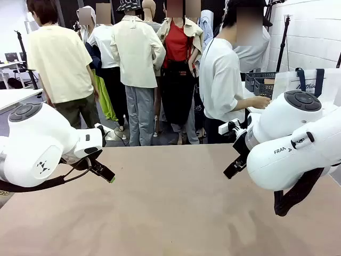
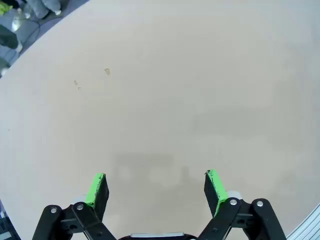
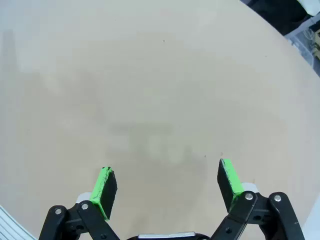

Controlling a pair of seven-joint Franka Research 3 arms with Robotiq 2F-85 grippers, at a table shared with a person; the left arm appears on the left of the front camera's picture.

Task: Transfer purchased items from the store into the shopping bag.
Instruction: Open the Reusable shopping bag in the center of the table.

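Observation:
The shopping bag (image 1: 306, 81), white with navy strap handles and dark lettering, stands at the far right behind my right arm. A person in a white shirt stands beside it with a hand (image 1: 260, 101) stretched toward it. My left gripper (image 1: 104, 173) hovers over the table's left side, and in the left wrist view the left gripper (image 2: 156, 182) is open with only bare tabletop between its green pads. My right gripper (image 1: 235, 167) hangs over the right side, and in the right wrist view the right gripper (image 3: 167, 182) is likewise open and holds nothing. No purchased items are in sight.
A dark grey lattice basket (image 1: 260, 82) sits next to the bag, behind the person's arm. The beige table (image 1: 170, 208) spreads between my arms. Several people stand beyond its far edge.

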